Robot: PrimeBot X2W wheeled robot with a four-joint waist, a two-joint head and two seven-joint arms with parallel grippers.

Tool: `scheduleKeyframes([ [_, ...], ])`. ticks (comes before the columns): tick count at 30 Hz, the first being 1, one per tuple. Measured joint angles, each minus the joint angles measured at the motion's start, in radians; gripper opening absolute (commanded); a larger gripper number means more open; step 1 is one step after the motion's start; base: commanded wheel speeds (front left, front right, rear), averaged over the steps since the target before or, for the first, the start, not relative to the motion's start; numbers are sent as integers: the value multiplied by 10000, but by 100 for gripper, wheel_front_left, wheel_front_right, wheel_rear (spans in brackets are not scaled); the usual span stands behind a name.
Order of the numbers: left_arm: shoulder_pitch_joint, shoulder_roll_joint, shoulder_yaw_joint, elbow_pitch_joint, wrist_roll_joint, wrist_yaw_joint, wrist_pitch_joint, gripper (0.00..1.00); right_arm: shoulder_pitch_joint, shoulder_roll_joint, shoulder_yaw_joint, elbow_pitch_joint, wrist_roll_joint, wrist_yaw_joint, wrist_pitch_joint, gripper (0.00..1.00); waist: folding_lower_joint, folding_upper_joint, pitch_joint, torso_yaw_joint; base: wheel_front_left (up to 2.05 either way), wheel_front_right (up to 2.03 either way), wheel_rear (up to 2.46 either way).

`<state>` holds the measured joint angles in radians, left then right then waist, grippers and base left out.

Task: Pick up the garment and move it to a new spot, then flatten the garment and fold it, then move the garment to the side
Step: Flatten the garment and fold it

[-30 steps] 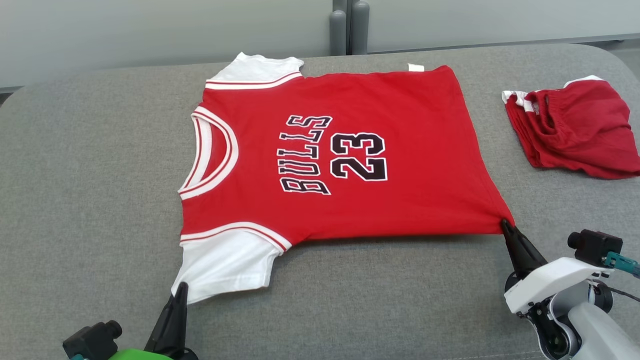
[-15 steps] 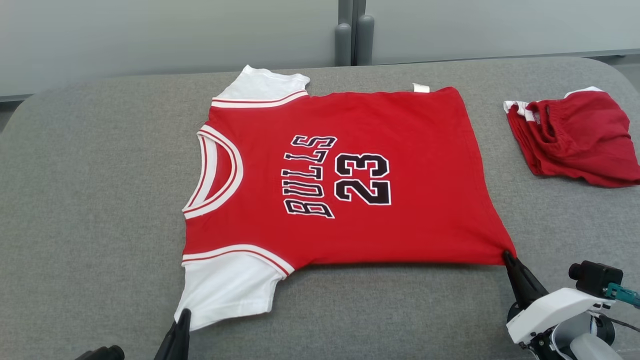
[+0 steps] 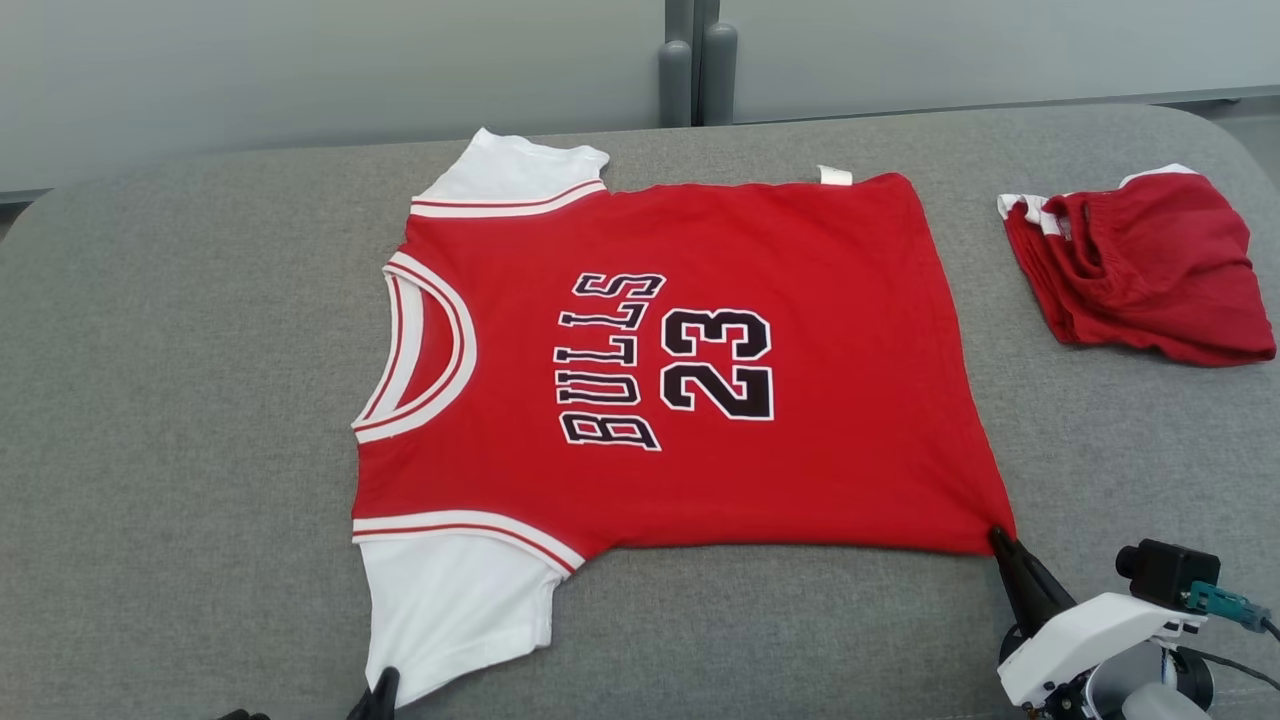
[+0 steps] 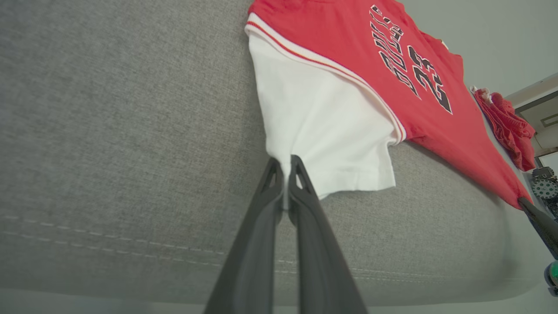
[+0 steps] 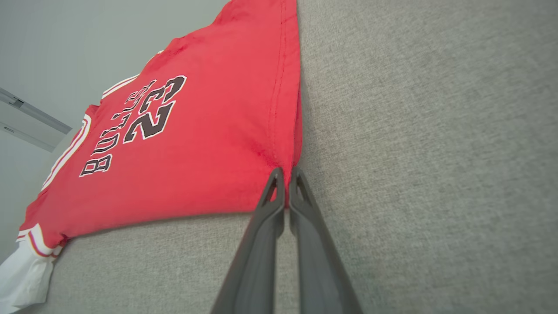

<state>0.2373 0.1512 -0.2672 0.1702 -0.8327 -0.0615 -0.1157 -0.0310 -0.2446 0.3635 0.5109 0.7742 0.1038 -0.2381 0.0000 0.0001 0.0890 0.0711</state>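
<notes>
The garment (image 3: 700, 360) is a red jersey with white sleeves and "BULLS 23" printed on it. It lies spread flat on the grey cushioned surface (image 3: 180, 400), collar to the left. My left gripper (image 3: 385, 682) is shut on the corner of the near white sleeve (image 4: 322, 131), which the left wrist view shows pinched between the tips (image 4: 285, 168). At the jersey's near right hem corner, my right gripper (image 3: 998, 540) is shut on the red cloth (image 5: 196, 144), the tips (image 5: 285, 176) clamping it in the right wrist view.
A crumpled red garment with white trim (image 3: 1140, 265) lies at the far right of the surface. The cushion's near edge (image 4: 130, 261) runs just under both grippers. A pale wall and two grey posts (image 3: 690, 60) stand behind.
Both grippers have drawn back toward the near edge, keeping their hold, and the jersey has slid a little nearer with them. The head view has also shifted.
</notes>
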Motion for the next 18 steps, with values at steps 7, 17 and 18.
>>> scheduleKeyframes([
  [7, -601, -19, 27, 525, 2, 10, 98, 0, -252, 105, 79, 330, -205, -8, -2, 8, 0, 0, 51, -60, 0, 0, 0],
  [17, -848, -92, -69, 897, 15, 13, 107, 100, -449, 245, 50, 662, -322, -10, -6, 100, 0, 0, 129, -122, 0, 0, 0],
  [18, -848, -90, -67, 920, 15, 13, 107, 100, -449, 245, 21, 685, -345, -10, -10, 100, 0, 0, 138, -123, 0, 0, 0],
])
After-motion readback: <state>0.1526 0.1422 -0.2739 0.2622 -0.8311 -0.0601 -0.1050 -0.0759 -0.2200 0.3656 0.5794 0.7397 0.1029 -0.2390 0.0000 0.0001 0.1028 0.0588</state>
